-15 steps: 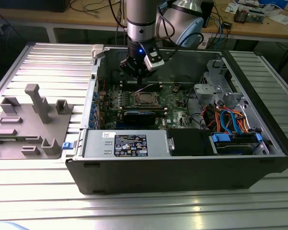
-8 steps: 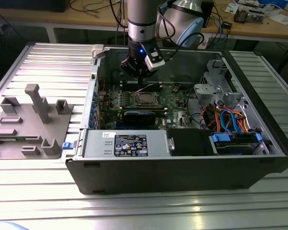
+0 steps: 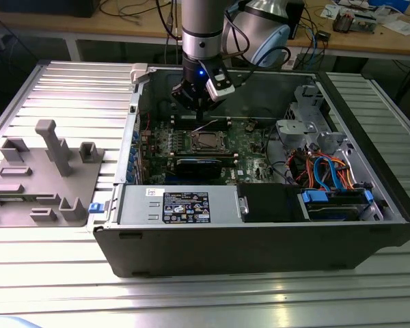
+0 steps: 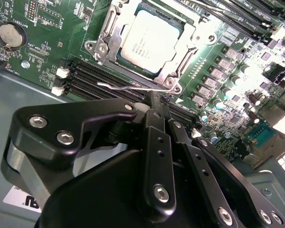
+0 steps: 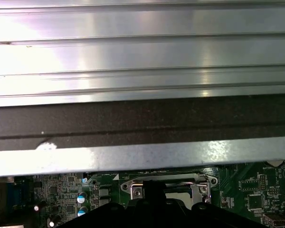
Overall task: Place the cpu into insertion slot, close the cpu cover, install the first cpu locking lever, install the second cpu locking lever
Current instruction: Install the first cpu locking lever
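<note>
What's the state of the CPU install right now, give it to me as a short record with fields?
cpu: seated on the green motherboard, metal top showing
cpu cover: closed flat around the chip
gripper: shut, tip close beside the locking lever
locking lever: thin wire sticking out at an angle from the cover's edge; not latched
setting: open computer case on ribbed metal table

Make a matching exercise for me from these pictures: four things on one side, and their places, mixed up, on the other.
1 cpu
2 gripper
3 coin cell battery
4 grey fixture tray

A on the table, outside the computer case
B inside the cpu cover window
C on the green motherboard, apart from the cpu
D close by the memory slots

Pairs: 1-B, 2-D, 3-C, 4-A
</note>
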